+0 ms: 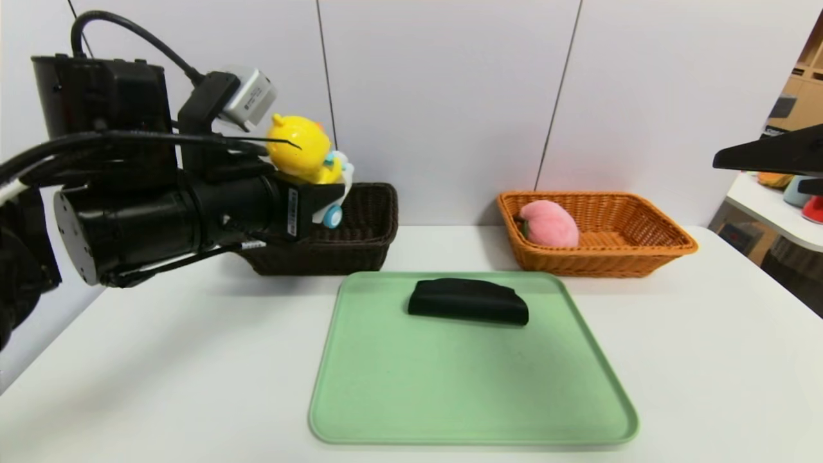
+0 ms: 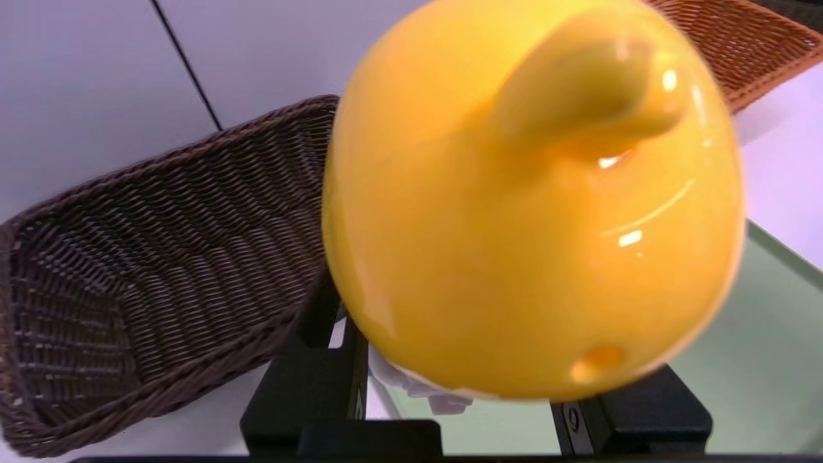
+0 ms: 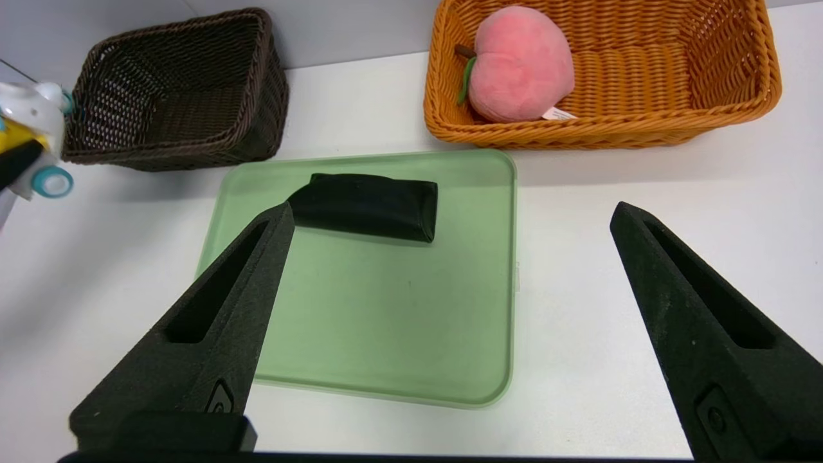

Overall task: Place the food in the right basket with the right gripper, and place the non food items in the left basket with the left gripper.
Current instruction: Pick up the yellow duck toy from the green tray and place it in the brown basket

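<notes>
The left gripper (image 1: 321, 193) is closed on the duck toy (image 1: 302, 154) and holds it in the air, above the table (image 1: 161, 360) and in front of the dark basket (image 1: 360, 225). The grip is on the white car with blue wheels under the duck; the yellow head stands up above the fingers. In the left wrist view the duck (image 2: 527, 206) fills most of the picture, and the black fingers (image 2: 308, 360) come out on both sides below it.

The right gripper (image 3: 450, 218) is wide open and holds nothing. It hangs above the near right part of the table, and in the head view only its black tip (image 1: 771, 154) shows at the right edge.

The green tray (image 1: 450, 399) lies in the middle of the table. The black pouch (image 1: 468, 301) lies flat on the far part of the tray. Behind the tray on the right stands the orange basket (image 1: 643, 247), and the plush peach (image 1: 550, 224) lies inside it at its left end, with the stem and the leaf pointing to the left. The dark basket has nothing in it.
</notes>
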`<act>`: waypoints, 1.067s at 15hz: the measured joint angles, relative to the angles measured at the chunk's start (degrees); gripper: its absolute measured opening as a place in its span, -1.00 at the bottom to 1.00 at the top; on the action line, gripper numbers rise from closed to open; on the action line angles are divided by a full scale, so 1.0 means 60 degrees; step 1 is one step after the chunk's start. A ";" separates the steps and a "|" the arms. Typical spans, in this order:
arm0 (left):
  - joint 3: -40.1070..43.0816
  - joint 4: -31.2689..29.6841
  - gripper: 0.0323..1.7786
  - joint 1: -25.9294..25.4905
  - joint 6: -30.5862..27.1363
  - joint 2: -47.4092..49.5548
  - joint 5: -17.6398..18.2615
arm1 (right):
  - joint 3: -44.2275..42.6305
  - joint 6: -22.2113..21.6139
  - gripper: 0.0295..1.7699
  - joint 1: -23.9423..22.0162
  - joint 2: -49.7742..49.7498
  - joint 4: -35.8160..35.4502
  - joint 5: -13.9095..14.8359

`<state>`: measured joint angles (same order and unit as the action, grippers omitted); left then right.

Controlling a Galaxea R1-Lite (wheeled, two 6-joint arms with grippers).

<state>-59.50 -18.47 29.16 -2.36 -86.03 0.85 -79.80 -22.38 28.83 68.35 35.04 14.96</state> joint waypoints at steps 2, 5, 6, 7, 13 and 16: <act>-0.0841 0.1030 -0.18 -0.0534 -0.0045 -0.0228 0.0156 | 0.0130 0.0010 0.92 -0.0010 -0.0014 -0.0002 -0.0004; -0.2013 0.2462 -0.18 -0.1343 -0.0179 -0.0809 0.0670 | 0.0264 0.0024 0.92 -0.0033 -0.0026 -0.0014 -0.0018; -0.2385 0.2761 -0.18 -0.1603 -0.0289 -0.1075 0.0770 | 0.0276 0.0028 0.92 -0.0033 -0.0026 -0.0010 -0.0018; -0.2804 0.2972 -0.18 -0.1894 -0.0386 -0.1392 0.0900 | 0.0286 0.0028 0.92 -0.0033 -0.0026 -0.0010 -0.0014; -0.4895 0.4336 -0.18 -0.2775 -0.0510 -0.2995 0.1443 | 0.0443 -0.0016 0.92 -0.0047 -0.0077 -0.0043 -0.0280; -0.5388 0.4521 -0.18 -0.2891 -0.0467 -0.3625 0.1451 | 0.0473 -0.0161 0.92 -0.0047 -0.0081 -0.0043 -0.0368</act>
<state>-91.83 8.66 11.81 -5.17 -107.78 9.56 -76.96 -23.34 28.55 67.87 34.78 12.75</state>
